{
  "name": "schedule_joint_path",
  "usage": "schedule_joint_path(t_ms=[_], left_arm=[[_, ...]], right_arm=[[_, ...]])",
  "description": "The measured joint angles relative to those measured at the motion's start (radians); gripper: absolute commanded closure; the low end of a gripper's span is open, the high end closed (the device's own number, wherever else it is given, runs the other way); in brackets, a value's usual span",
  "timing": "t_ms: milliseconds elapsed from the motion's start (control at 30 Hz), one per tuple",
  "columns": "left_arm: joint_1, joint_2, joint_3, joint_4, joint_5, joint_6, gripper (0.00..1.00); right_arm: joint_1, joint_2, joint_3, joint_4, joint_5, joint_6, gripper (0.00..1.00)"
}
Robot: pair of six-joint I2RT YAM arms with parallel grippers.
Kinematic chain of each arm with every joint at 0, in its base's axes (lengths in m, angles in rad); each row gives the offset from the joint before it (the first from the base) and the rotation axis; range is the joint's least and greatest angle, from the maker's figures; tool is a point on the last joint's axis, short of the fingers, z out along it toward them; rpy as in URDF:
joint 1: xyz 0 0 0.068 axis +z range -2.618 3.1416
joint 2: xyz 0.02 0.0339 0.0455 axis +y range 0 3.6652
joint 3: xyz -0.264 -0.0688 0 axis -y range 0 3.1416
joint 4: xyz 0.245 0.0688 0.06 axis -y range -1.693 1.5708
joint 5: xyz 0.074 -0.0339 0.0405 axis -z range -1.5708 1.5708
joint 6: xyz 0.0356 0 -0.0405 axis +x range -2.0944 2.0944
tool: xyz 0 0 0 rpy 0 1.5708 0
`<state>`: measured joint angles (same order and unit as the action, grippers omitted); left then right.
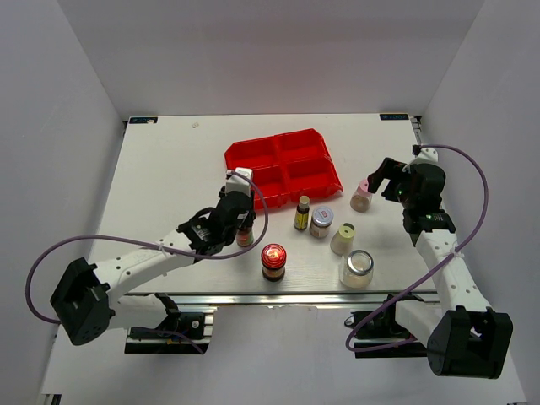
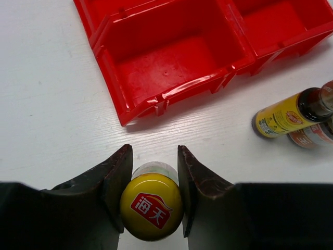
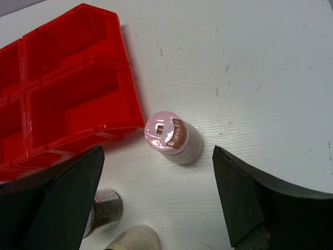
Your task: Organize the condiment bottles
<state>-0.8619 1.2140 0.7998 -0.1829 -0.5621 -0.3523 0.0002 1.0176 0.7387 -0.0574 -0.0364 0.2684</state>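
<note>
Condiment bottles [image 1: 321,222]: standing loose across the lower middle of the top external view, on the desk [image 1: 160,169] below the red tray [image 1: 283,169], with none in its compartments yet. Gripping the yellow-capped bottle [image 1: 245,234] at centre left with the left end effector [image 1: 242,221], probably for carrying up into the tray. Hovering the right end effector [image 1: 381,181] at centre right beside the pink-capped shaker [image 1: 361,197]. Leaving the red-lidded jar [image 1: 273,261] alone at bottom centre.

Left wrist view: pressing both fingers [image 2: 117,177] against the yellow cap at bottom centre, closed on the yellow-capped bottle [image 2: 151,208]. Taking it high, likely to keep the slim body upright. Not showing whether lifted off the desk. Facing a vacant tray compartment at the top of the frame, a likely drop spot.

Right wrist view: holding the right end effector [image 3: 156,153] wide open, fingers at lower left and lower right, straddling the pink-capped shaker [image 3: 171,136] at centre without touching it. Seemingly lining up for a grasp. Standing upright, just beside the tray's corner.
</note>
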Motion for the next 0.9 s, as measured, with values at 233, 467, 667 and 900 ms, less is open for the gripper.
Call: schedule_joint_path(t_ms=[233, 467, 667, 900], left_arm=[[-0.005, 0.029, 0.126, -0.049, -0.138, 0.058, 1.00], [-0.004, 0.103, 0.311, 0.018, -0.235, 0.171, 1.00], [0.041, 0.229, 0.445, 0.140, -0.240, 0.262, 1.00], [0.190, 0.521, 0.707, 0.221, -0.151, 0.280, 1.00]], right_arm=[[0.000, 0.000, 0.000, 0.000, 0.009, -0.001, 0.11], [0.000, 0.000, 0.000, 0.000, 0.037, -0.009, 0.11], [0.000, 0.008, 0.000, -0.001, 0.060, -0.011, 0.11], [0.000, 0.063, 0.005, -0.013, 0.088, -0.012, 0.11]])
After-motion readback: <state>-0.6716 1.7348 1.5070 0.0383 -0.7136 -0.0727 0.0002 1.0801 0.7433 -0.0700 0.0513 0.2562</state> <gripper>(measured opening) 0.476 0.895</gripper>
